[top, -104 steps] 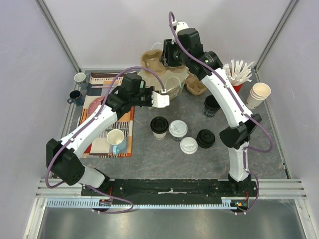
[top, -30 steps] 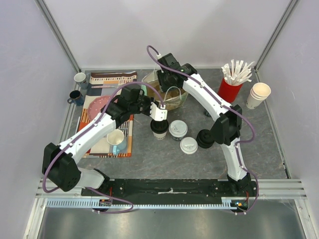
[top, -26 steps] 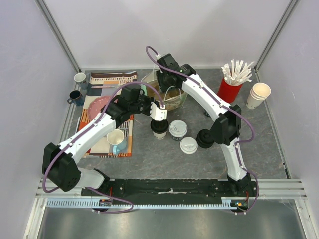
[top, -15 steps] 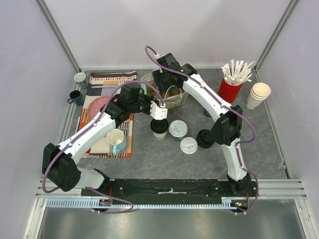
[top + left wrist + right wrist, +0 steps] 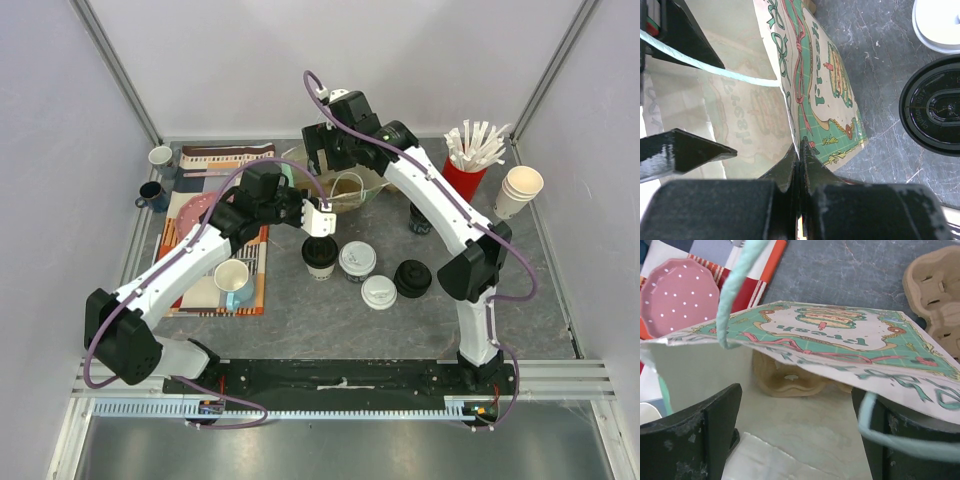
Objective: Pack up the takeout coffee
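A takeout coffee cup with a white lid and a loose white lid are on the grey table in the top view; one white lid [image 5: 939, 24] shows in the left wrist view. My left gripper [image 5: 320, 216] [image 5: 800, 148] is shut on the near wall of the printed paper bag [image 5: 347, 190] [image 5: 815, 90], holding it up. My right gripper [image 5: 335, 165] [image 5: 795, 450] hangs open over the bag's mouth, nothing between its fingers. A brown cardboard cup carrier [image 5: 790, 380] lies inside the bag [image 5: 840, 335].
A black-lidded cup [image 5: 320, 255] [image 5: 940, 112] stands just below the bag, a loose black lid [image 5: 412, 278] to the right. A black cup [image 5: 420, 215], red straw holder [image 5: 462, 175] and stacked paper cups [image 5: 518, 190] are at the right. Placemat, pink plate [image 5: 680, 295] and mugs lie left.
My right gripper has opened wide and lifted up and back out of the bag, leaving the carrier inside. The left gripper keeps its hold on the bag wall.
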You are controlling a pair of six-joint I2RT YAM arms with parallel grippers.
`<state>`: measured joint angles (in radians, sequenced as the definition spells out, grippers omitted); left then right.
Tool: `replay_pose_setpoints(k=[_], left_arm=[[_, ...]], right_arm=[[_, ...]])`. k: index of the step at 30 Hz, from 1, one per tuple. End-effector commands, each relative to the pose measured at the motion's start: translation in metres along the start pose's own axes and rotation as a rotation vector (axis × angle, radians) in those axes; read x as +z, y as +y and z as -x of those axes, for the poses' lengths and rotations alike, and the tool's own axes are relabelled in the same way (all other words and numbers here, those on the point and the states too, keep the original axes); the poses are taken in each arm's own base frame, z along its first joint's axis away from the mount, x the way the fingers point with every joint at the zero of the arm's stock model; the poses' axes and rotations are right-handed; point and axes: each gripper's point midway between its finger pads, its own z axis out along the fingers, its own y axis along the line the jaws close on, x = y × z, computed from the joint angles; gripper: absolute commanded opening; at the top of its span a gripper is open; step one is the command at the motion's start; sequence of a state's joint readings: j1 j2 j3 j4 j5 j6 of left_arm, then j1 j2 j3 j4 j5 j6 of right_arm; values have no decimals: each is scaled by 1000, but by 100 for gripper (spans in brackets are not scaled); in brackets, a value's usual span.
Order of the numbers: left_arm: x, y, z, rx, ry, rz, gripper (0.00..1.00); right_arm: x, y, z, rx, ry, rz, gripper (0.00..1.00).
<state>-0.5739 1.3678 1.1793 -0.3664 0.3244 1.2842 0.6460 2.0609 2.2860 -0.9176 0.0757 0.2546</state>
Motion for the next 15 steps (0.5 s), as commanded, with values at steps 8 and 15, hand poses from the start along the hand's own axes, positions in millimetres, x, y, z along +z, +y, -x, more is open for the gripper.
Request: replay_pose_setpoints(k=[8,15], left_arm=[[-4,30,12,-110,-18,58,2],[-5,27,14,-181,-31,14,2]], right_arm=[[-70,44,68,27,-295,255,98],[-107,34,105,161,-409,326,98]])
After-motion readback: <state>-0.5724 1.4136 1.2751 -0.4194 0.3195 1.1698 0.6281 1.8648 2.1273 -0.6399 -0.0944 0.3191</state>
